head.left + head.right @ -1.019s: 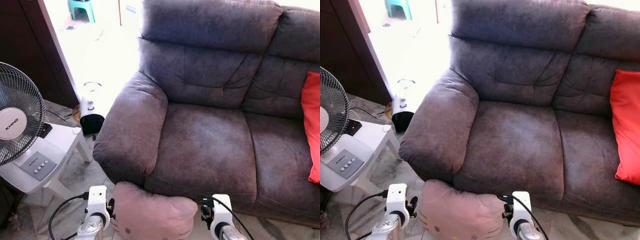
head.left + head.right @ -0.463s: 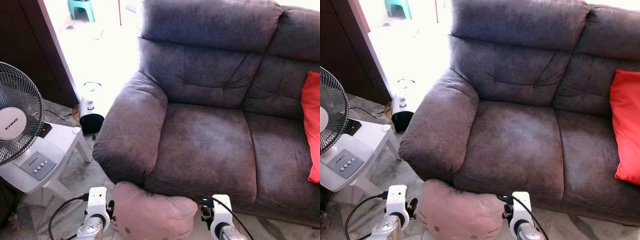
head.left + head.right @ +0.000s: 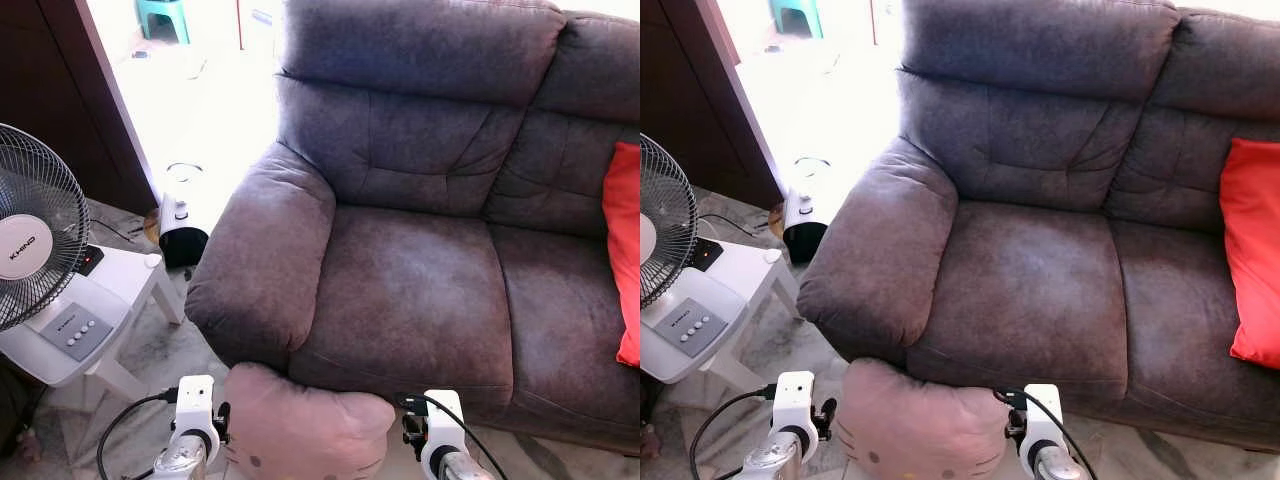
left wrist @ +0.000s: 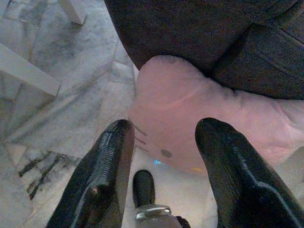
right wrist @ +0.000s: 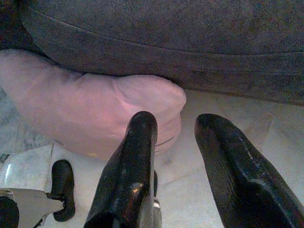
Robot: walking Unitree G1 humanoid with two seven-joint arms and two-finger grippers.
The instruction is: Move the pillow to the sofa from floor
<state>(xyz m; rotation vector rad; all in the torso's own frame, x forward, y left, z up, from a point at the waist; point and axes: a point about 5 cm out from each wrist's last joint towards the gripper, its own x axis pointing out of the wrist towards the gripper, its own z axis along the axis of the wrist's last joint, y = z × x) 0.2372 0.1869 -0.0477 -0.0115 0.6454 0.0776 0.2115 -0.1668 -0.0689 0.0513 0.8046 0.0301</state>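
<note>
Between the two grippers, low against the front of the sofa (image 3: pixel 420 290), the pink pillow (image 3: pixel 305 425) lies with its long axis running from one arm to the other. The left gripper (image 4: pixel 164 137) and right gripper (image 5: pixel 178 130) each flank one end, fingers spread and clamping nothing. Both look about equally near, so a squeeze inward from both sides seems the likely lift.

Two silver arms end in white wrist blocks trailing black cables, each carrying a glossy black ridged two-fingered left gripper (image 4: pixel 164 142) and right gripper (image 5: pixel 183 135).
</note>
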